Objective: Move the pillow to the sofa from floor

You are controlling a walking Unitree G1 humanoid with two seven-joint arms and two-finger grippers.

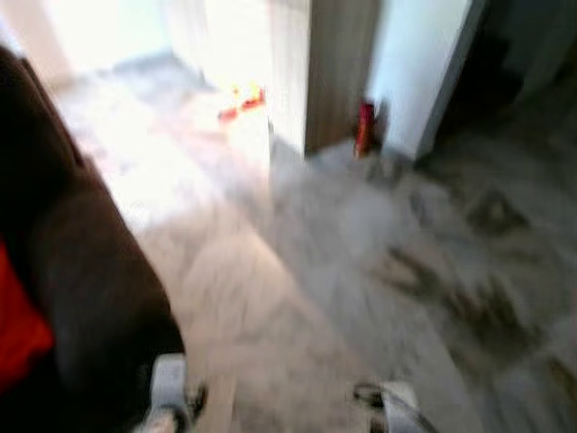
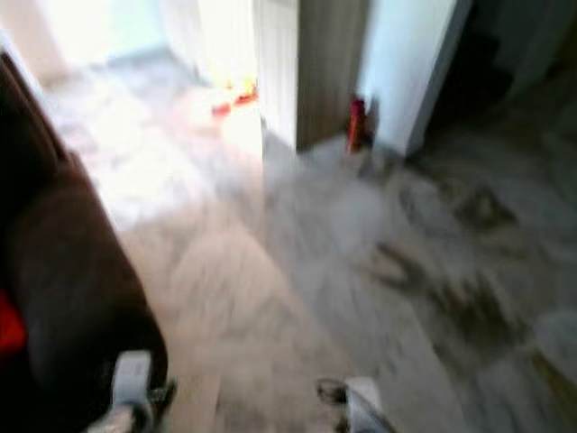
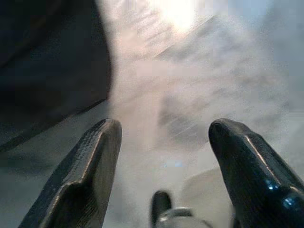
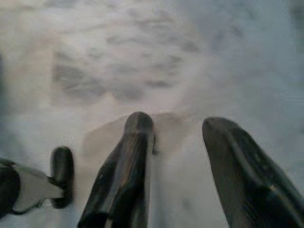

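Note:
Both eye views are blurred. A dark brown sofa (image 1: 81, 271) runs along the left side. A red soft shape (image 1: 20, 329), maybe a pillow, lies on it at the left edge. My left arm (image 1: 169, 390) hangs low beside the sofa's end, and my right arm (image 1: 389, 404) hangs low over the floor. In the left wrist view the left gripper (image 3: 164, 142) is open over the marble floor (image 3: 199, 76), with the sofa's dark side (image 3: 47, 57) close by. The right gripper (image 4: 178, 126) is also open and holds nothing, above bare floor.
Grey veined marble floor (image 1: 361, 262) stretches ahead and to the right. A wood-faced wall corner (image 1: 338, 72) stands at the back, with a small red object (image 1: 364, 126) at its foot. Orange-red items (image 1: 242, 101) lie in bright light at the far back.

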